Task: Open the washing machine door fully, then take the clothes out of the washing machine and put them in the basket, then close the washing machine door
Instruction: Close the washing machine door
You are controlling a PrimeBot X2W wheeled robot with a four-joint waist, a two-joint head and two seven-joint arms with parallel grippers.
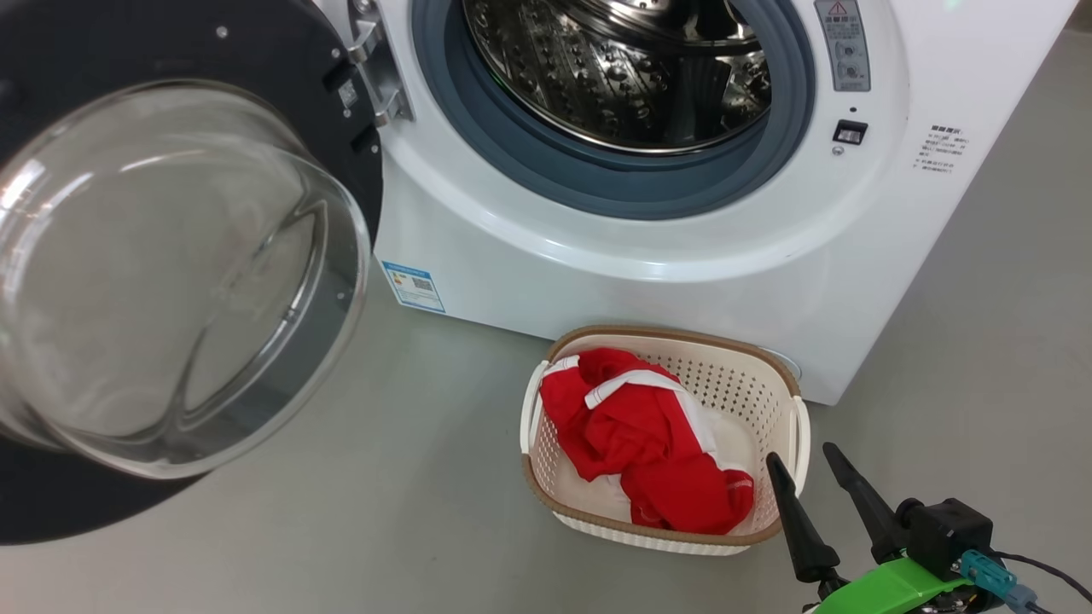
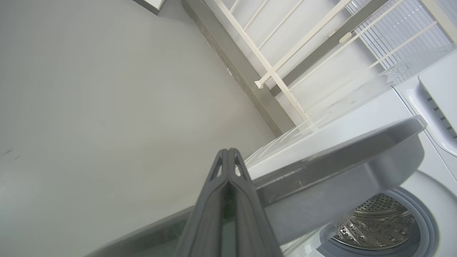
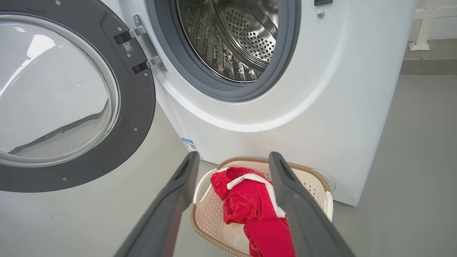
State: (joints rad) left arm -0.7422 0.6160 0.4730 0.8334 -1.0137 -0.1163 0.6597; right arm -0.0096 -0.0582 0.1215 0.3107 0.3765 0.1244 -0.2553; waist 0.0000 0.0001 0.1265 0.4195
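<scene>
The washing machine (image 1: 640, 281) stands with its door (image 1: 281, 51) swung wide to the left, glass bowl facing me. The steel drum (image 1: 623, 68) looks empty. On the floor before the machine sits the basket (image 1: 674, 334), with the red and white clothes (image 1: 648, 443) lying inside. My right gripper (image 1: 802, 454) hovers open just right of the basket, nothing between its fingers. In the right wrist view it (image 3: 234, 159) points over the clothes (image 3: 250, 203) and basket (image 3: 314, 178). My left gripper (image 2: 228, 153) is shut and empty beside the door's grey edge (image 2: 339, 167); contact is unclear.
Grey floor surrounds the machine, with free room left of the basket under the open door (image 3: 137, 103). A white railing (image 2: 271, 71) runs along the wall behind the machine, and a white post (image 3: 425, 28) stands at its right side.
</scene>
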